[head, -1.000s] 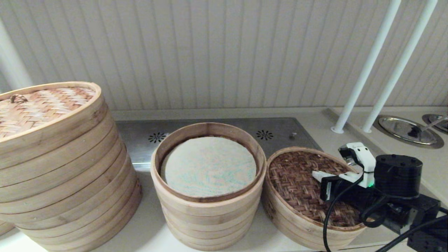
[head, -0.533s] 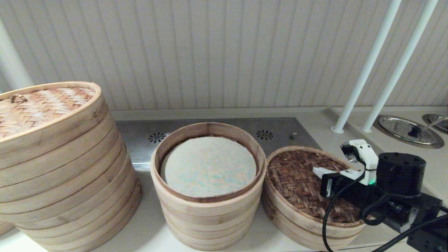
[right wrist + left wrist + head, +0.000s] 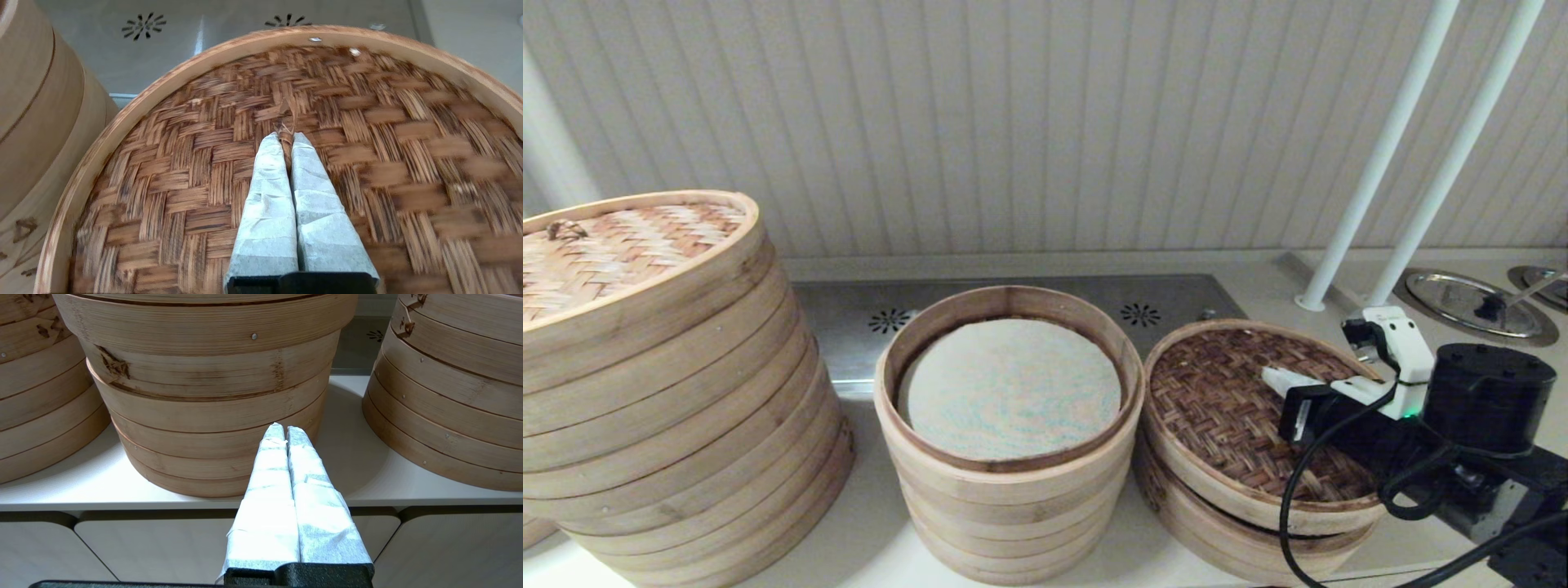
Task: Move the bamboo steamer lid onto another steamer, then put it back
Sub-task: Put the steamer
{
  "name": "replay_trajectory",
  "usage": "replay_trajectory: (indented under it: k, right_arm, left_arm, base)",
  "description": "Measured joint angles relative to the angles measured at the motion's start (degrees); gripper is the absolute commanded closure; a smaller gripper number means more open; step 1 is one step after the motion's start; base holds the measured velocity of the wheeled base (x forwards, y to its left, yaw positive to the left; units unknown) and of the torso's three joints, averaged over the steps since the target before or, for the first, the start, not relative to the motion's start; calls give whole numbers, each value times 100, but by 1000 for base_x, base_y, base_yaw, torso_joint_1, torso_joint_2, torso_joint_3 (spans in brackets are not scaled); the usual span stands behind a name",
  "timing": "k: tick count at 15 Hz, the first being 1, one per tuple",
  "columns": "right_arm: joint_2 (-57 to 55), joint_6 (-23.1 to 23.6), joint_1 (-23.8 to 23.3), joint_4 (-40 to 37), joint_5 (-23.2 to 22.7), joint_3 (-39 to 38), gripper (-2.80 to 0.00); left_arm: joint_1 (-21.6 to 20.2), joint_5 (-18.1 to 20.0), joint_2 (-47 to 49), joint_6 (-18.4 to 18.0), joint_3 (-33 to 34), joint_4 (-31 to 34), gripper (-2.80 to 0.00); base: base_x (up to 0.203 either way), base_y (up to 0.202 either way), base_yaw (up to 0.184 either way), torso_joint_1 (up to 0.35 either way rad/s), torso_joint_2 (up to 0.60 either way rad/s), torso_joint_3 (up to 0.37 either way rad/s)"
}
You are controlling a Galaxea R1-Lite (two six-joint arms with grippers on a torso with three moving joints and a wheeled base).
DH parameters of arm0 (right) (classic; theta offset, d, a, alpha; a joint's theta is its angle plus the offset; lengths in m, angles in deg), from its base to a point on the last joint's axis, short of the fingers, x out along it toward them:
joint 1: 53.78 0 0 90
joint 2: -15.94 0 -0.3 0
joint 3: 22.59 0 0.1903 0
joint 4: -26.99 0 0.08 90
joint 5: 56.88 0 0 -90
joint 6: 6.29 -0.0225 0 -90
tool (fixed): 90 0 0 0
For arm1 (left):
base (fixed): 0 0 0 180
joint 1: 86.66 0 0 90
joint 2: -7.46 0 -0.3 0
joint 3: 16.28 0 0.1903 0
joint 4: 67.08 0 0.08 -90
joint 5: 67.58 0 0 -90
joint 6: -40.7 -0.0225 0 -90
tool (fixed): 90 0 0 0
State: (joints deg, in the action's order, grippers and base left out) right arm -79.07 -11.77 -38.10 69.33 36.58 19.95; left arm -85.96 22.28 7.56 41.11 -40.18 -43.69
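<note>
The right end effector [image 3: 286,139] is pinching, fingers together, a small tuft on the lid [image 3: 1241,408]; the lid is hanging tilted over the steamer [image 3: 1225,539]; the left end effector [image 3: 284,430], fingers together, is waiting before the table [image 3: 355,473].

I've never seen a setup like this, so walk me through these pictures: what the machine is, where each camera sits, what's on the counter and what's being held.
This is a two-armed robot with a claw on each arm. One picture looks down from its head; the other two come from cameras on each wrist, behind the padded fingers.

On the counter stand a wide steamer stack with a pale woven lid, a middle steamer stack with a whitish liner, and on the robot's right a shallow steamer.

The right claw is shut on a small tuft at the centre of the dark woven bamboo steamer lid, which is tilted, with a gap showing above the shallow steamer. The left claw is shut, holding nothing, parked low in front of the counter.
</note>
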Motion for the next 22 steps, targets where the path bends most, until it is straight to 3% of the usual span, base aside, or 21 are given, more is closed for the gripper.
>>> replay_trajectory:
  k: [7,12,18,22]
  right_arm:
    - [464,46,-99,-321,212,388,0]
    - [810,51,-112,-1331,582,1319,0]
    - [1243,-13,41,-2585,709,2375,0]
    - [1314,-351,345,-3370,739,3164,0]
  left_arm:
    - [0,3,0,5,0,0,0]
    - [0,1,0,6,0,-2,0]
    - [0,-2,0,0,0,-2,0]
    - [0,1,0,1,0,-2,0]
  base:
    - [0,0,0,0,0,0]
    - [0,0,0,0,0,0]
    - [0,0,0,0,0,0]
    - [0,0,0,0,0,0]
